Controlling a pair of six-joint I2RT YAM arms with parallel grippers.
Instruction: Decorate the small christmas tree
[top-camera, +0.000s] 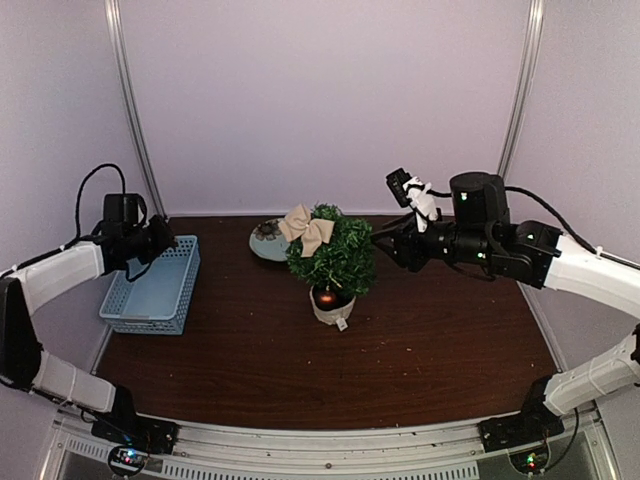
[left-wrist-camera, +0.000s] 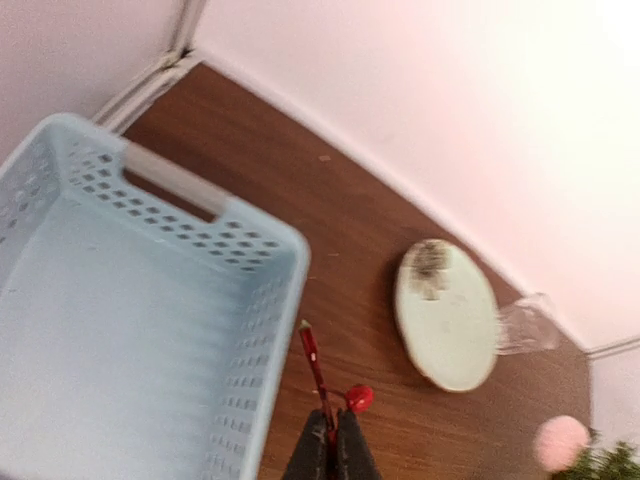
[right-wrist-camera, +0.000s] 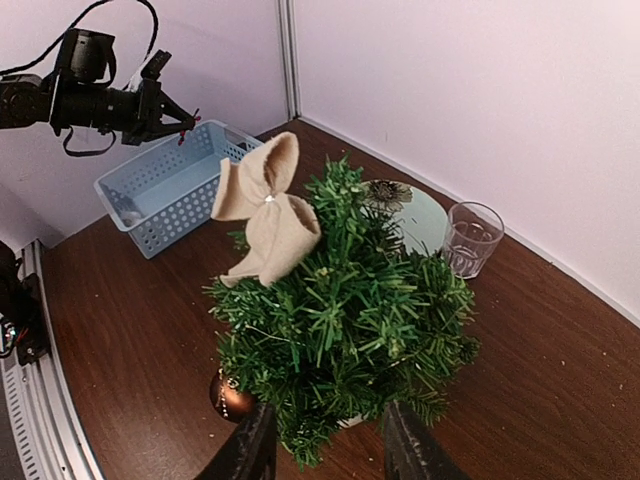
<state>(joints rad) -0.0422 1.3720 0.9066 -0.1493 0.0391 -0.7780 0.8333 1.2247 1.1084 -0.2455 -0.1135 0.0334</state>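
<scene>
Near the blue basket (left-wrist-camera: 265, 290), the left pincer (left-wrist-camera: 332, 440) pinches a red ornament (left-wrist-camera: 357, 398); the right pincer (right-wrist-camera: 328, 418) is spread beside the small christmas tree (right-wrist-camera: 350, 300), likely light, tippy: hold its pot (top-camera: 332, 309).

One small christmas tree (right-wrist-camera: 350, 310), one bow (right-wrist-camera: 265, 215), one bauble (right-wrist-camera: 232, 395), one basket (left-wrist-camera: 250, 230), one plate (left-wrist-camera: 445, 315), one glass (right-wrist-camera: 472, 238), one red ornament (left-wrist-camera: 358, 398)

High rear overview, wrist views, basket (top-camera: 150, 322) shared
</scene>
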